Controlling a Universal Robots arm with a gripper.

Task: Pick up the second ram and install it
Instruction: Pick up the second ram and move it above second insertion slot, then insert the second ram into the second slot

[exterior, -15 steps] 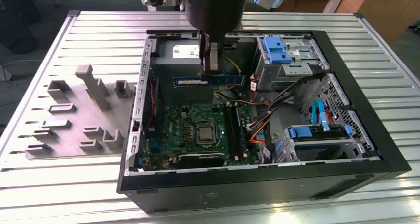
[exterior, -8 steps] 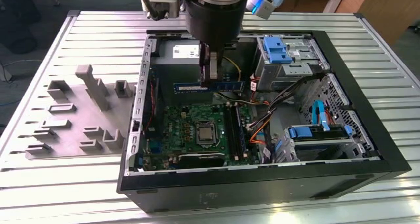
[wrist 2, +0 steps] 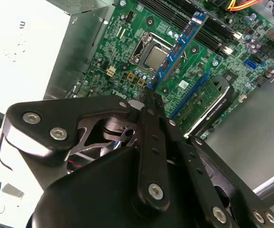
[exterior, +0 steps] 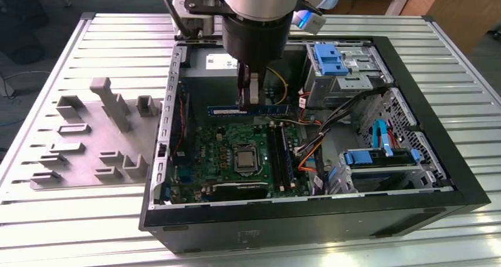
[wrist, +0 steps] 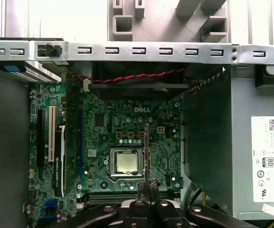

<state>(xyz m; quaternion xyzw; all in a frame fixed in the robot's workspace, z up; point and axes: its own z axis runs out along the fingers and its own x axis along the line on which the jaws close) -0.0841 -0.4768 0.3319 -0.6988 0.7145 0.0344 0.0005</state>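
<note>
The second ram (exterior: 266, 110) is a narrow blue stick held in the air inside the open computer case, above the far edge of the green motherboard (exterior: 215, 152). My gripper (exterior: 249, 105) is shut on it near its middle. In the exterior view the stick lies crosswise to the long black slot rails (exterior: 276, 152). In the second wrist view the ram (wrist 2: 174, 50) runs out from the black fingers (wrist 2: 151, 118) over the processor (wrist 2: 155, 56). In the first wrist view the ram (wrist: 146, 152) shows edge-on beyond my gripper (wrist: 147, 186), beside the processor (wrist: 127, 162).
The power supply (exterior: 215, 61) sits just behind the held stick. Bundled cables (exterior: 313, 141) and blue drive bays (exterior: 329, 58) fill the case toward the exterior view's right. An expansion card (wrist 2: 208, 102) stands on the board. A grey fixture tray (exterior: 94, 138) lies on the slatted table outside the case.
</note>
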